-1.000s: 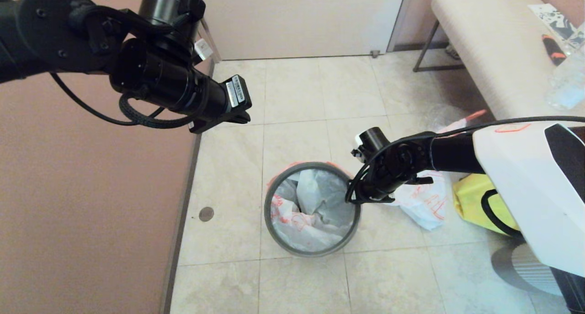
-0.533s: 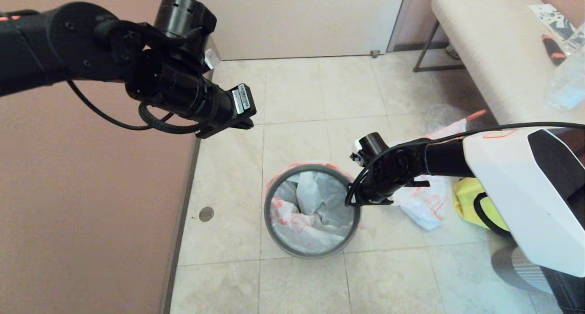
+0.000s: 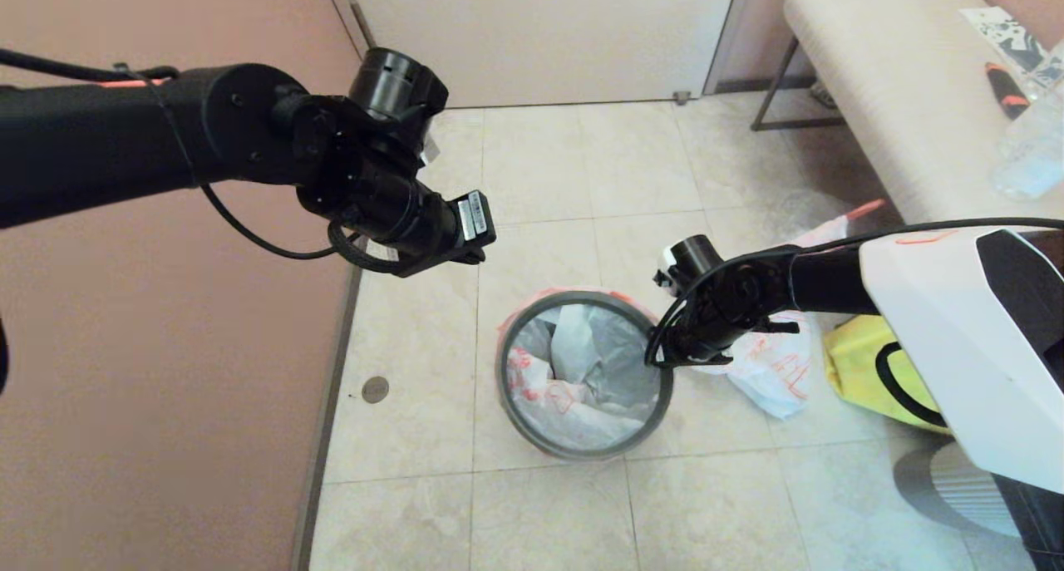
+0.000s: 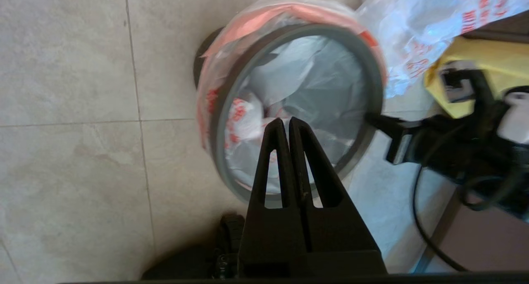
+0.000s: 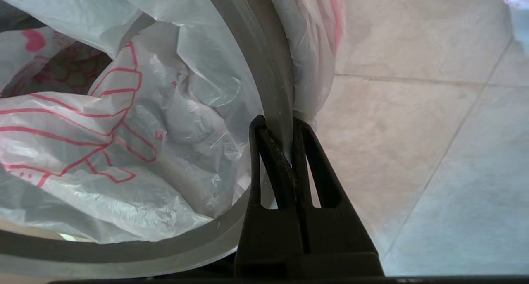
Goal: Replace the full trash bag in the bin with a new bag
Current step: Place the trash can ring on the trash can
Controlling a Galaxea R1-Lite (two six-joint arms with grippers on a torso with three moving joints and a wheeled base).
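Gripping the thin grey hoop (image 5: pixel 272 89) at the rim of the bin (image 3: pixel 582 450), the right tool (image 5: pixel 276 125) is seen in the right wrist view with its two fingers pinched narrow across the hoop's edge, one inside the ring and one outside, against the pink-orange band of the new bag (image 3: pixel 573 363) that is folded over the rim. In the head view that grip lies at about three o'clock on the bin's mouth, where the right tool (image 3: pixel 661 361) meets the ring. The new bag is draped inside the bin, crumpled and not spread, its red print showing at nine o'clock. The left tool (image 4: pixel 286 125) is closed on nothing, its fingers pressed together, and is held in the air above the floor; in the head view the left tool (image 3: pixel 474 259) is found at about eleven o'clock from the bin's mouth, well apart from the rim. The full trash bag (image 3: pixel 769 376) lies on the floor just beyond the right tool, at three o'clock from the bin, beside a yellow tote (image 3: pixel 864 371). The relation that matters is judged to be this: the hoop is held on one side only, and the free side at nine to eleven o'clock is nearer the left tool, so the seating of the ring there would probably fall to that arm.
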